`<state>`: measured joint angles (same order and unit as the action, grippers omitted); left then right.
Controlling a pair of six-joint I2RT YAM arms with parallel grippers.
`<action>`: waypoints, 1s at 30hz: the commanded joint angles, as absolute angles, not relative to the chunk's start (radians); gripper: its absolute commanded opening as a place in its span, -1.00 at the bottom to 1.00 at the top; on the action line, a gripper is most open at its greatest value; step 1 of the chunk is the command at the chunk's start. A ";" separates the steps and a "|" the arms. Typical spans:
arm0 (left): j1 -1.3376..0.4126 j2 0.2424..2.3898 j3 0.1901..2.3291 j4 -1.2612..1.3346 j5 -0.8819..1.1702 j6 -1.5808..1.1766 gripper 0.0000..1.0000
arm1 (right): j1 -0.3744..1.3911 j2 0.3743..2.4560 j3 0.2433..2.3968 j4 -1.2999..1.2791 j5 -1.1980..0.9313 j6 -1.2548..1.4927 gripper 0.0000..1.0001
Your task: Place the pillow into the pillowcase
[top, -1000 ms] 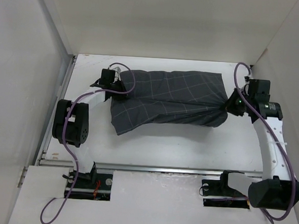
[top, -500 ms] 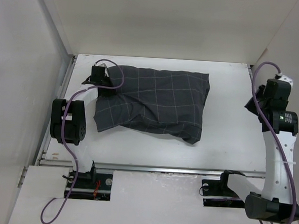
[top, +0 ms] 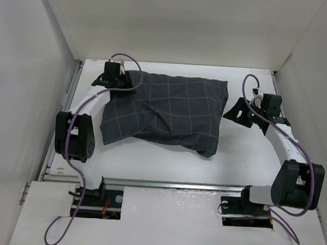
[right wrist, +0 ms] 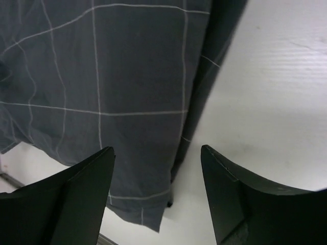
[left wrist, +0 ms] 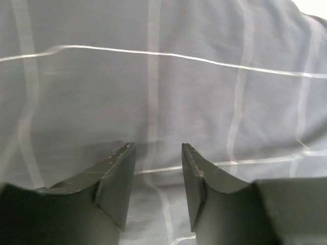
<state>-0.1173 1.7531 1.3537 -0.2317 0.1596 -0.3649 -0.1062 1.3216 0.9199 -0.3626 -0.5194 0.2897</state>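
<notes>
Along the bottom edge of the overhead frame, two arms are bolted side by side. The left arm [top: 74,133] rises up the left side and the right arm [top: 287,147] curves up the right. Beyond their bases the white counter [top: 166,175] carries one pillowcase [top: 170,109], dark grey with thin light checks, lying at the centre of the frame. Its long axis runs left to right. The lower-left corner lies flatter, while the rest is plump and rounded. Cloth covers whatever fills it, so the pillow itself is hidden, and I cannot tell which end is the mouth.

At centre right, the right pincer [top: 232,113] points leftward, just beside the case's right end. Its wrist view shows the two fingers spread wide with nothing between them, and the case's edge and bare counter beyond. Farthest back, at the upper left, the left pincer [top: 123,82] sits at the case's far left corner. From its wrist, the fingers stand a narrow gap apart and grip nothing, with checked cloth filling the view past the tips.
</notes>
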 commanded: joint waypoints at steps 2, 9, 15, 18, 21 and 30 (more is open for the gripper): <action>-0.129 1.689 1.306 -0.198 0.253 -0.354 -0.21 | -0.066 1.408 0.939 -0.179 -0.669 0.291 0.49; -0.202 1.606 1.158 -0.150 0.294 -0.374 -0.02 | -0.046 1.413 0.795 -0.210 -0.638 0.272 0.49; -0.319 1.539 1.115 -0.103 0.330 -0.368 0.06 | -0.012 1.433 0.762 -0.135 -0.840 0.290 -0.01; -0.383 1.516 1.195 -0.127 0.321 -0.301 0.18 | 0.015 1.447 0.799 -0.071 -0.940 0.301 -0.94; -0.445 1.505 1.245 -0.140 0.308 -0.255 0.26 | 0.049 1.373 0.891 -0.124 -0.914 0.318 -1.00; -0.683 1.532 1.302 -0.104 0.342 -0.210 0.24 | 0.279 1.279 1.103 -0.354 -0.534 0.386 -1.00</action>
<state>-0.6559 1.5585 1.2835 -0.1432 0.3073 -0.2409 0.2192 1.2667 1.0637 -0.2981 -0.6266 0.3367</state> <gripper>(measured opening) 0.621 0.013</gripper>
